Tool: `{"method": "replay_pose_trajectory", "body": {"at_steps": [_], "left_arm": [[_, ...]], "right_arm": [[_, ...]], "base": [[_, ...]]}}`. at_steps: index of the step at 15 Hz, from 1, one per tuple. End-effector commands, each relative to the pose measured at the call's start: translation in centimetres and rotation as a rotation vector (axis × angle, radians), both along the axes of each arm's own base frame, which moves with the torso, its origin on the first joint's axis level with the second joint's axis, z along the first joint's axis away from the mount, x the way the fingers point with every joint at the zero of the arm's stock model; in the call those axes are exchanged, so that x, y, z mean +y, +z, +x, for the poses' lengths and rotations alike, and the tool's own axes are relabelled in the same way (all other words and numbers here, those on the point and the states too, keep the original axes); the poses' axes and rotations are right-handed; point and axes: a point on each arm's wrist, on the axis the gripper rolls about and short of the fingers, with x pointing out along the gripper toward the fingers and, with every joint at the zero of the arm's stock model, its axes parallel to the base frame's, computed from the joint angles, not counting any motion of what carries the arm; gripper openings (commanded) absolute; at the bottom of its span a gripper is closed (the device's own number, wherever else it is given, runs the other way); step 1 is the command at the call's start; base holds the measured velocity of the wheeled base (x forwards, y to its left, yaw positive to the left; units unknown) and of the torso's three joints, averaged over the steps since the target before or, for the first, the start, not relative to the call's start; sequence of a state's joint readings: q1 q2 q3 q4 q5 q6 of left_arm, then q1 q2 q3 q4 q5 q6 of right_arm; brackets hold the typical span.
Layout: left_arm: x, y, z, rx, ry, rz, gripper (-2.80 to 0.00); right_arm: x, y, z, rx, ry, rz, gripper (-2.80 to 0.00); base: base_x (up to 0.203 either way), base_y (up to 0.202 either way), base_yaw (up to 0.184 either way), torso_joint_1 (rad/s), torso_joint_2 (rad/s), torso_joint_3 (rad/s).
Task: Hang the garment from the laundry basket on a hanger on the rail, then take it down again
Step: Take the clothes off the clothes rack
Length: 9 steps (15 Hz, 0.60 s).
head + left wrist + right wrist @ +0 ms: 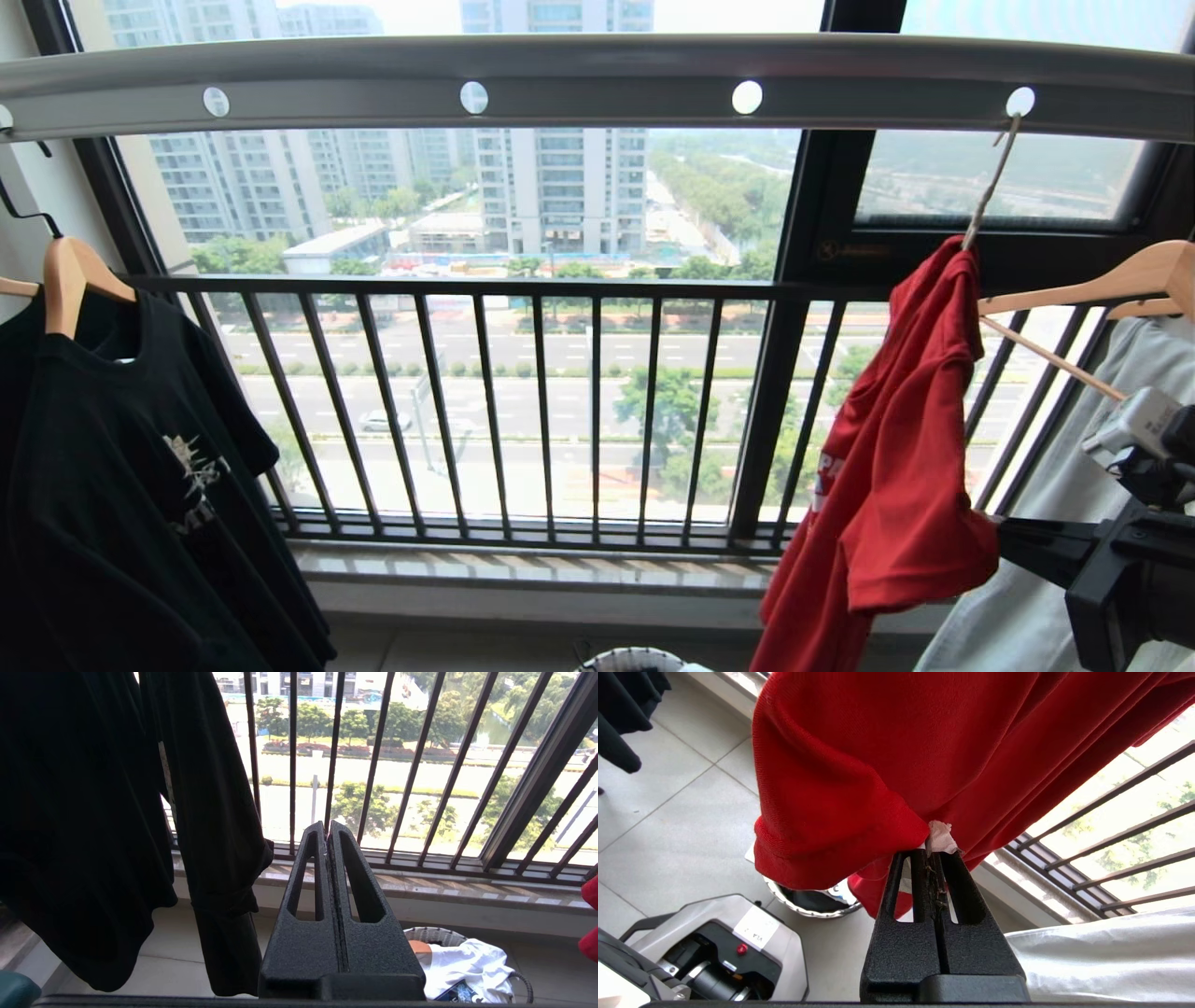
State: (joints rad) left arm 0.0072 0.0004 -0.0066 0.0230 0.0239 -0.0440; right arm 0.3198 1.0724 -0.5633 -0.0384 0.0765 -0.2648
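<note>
Hanging bunched and lopsided, the red T-shirt (887, 467) droops from the thin wire hanger (990, 187), whose hook sits in the rightmost hole of the rail (597, 89). The laundry basket (630, 661) sits on the floor below, near the shirt's hem.

Risk, as a judgement: the right gripper (933, 856) looks clamped on only a thin bit of fabric beside a pale tag, so a pull may slip off. A sideways tug could also swing the hanger into the neighbouring wooden hanger (1120, 280), or drag the shirt off while the hanger stays on the rail.

Right gripper has its jaws fully together, pinching the shirt's lower fold, reaching in from the right. Left gripper (328, 833) is parked near the black T-shirt (93, 812), fingers pressed together, holding nothing.
</note>
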Motion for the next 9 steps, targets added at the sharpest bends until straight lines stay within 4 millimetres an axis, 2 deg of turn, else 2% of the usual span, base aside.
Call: {"method": "replay_pose_trajectory", "body": {"at_steps": [1, 6, 9], "left_arm": [[0.0, 0.0, 0.0, 0.000, 0.001, 0.000, -2.80], [0.0, 0.0, 0.0, 0.000, 0.001, 0.000, -2.80], [0.0, 0.0, 0.0, 0.000, 0.001, 0.000, -2.80]], "right_arm": [[-0.3, 0.3, -0.7, -0.027, -0.002, 0.008, -2.80], [-1.0, -0.9, -2.7, -0.031, -0.023, 0.001, -2.80], [-1.7, -1.3, -3.2, -0.046, -0.099, -0.021, -2.80]], "base": [[0.000, 0.000, 0.000, 0.000, 0.00, 0.000], [0.000, 0.000, 0.000, 0.000, 0.00, 0.000], [0.000, 0.000, 0.000, 0.000, 0.00, 0.000]]}}
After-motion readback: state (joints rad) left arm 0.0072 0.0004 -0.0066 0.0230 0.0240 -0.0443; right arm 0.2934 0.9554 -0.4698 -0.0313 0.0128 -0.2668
